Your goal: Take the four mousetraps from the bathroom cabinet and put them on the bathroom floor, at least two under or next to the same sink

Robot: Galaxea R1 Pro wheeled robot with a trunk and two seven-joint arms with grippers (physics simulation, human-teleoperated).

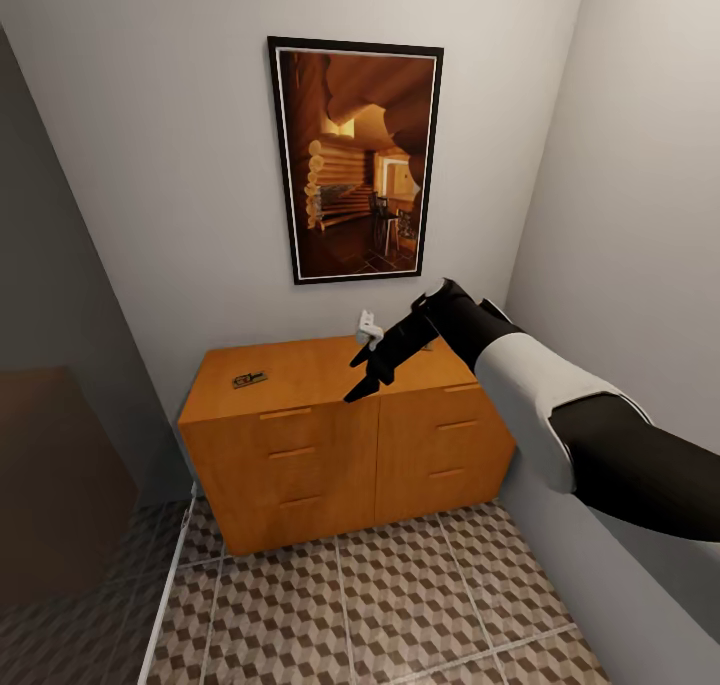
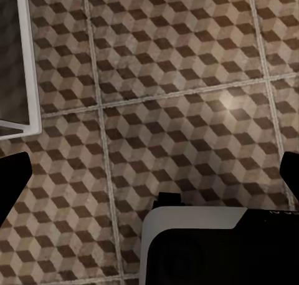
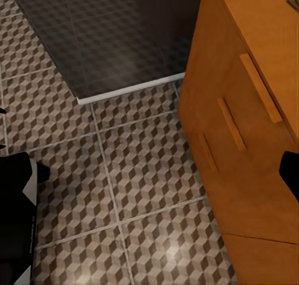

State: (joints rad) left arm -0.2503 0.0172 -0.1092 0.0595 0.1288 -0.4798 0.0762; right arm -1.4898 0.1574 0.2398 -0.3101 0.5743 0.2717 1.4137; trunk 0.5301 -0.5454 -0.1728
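A: What does the cabinet [image 1: 340, 445] hold, and where does it stand?

B: The orange-brown cabinet stands against the back wall [image 1: 170, 165], below a framed picture [image 1: 355, 160] of a log interior. All six drawers are shut, so their contents cannot be seen. One mousetrap [image 1: 249, 378] lies flat on the cabinet top near its left end. A small white fitting [image 1: 368, 329] above the top is part of the right claw.

A: How is the arm posed?

B: The right arm [image 1: 560, 415] reaches in from the right of the cabinet, its white-and-black forearm angled down toward the top. The right claw [image 1: 375, 370] hangs above the front edge of the cabinet, right of the mousetrap and well apart from it. It holds nothing, but whether its fingers are spread or pressed together I cannot tell. In the left wrist view the left claw's dark fingertips [image 2: 12, 185] stand wide apart over bare tile, gripping nothing.

A: What room is there to move?

B: The bathroom floor [image 1: 400, 605], tiled in a cube pattern, lies open in front of the cabinet. A side wall [image 1: 640, 215] runs close by the cabinet's right end. To the cabinet's left a white sill [image 3: 131, 90] borders the darker glass-walled shower floor [image 3: 106, 35].
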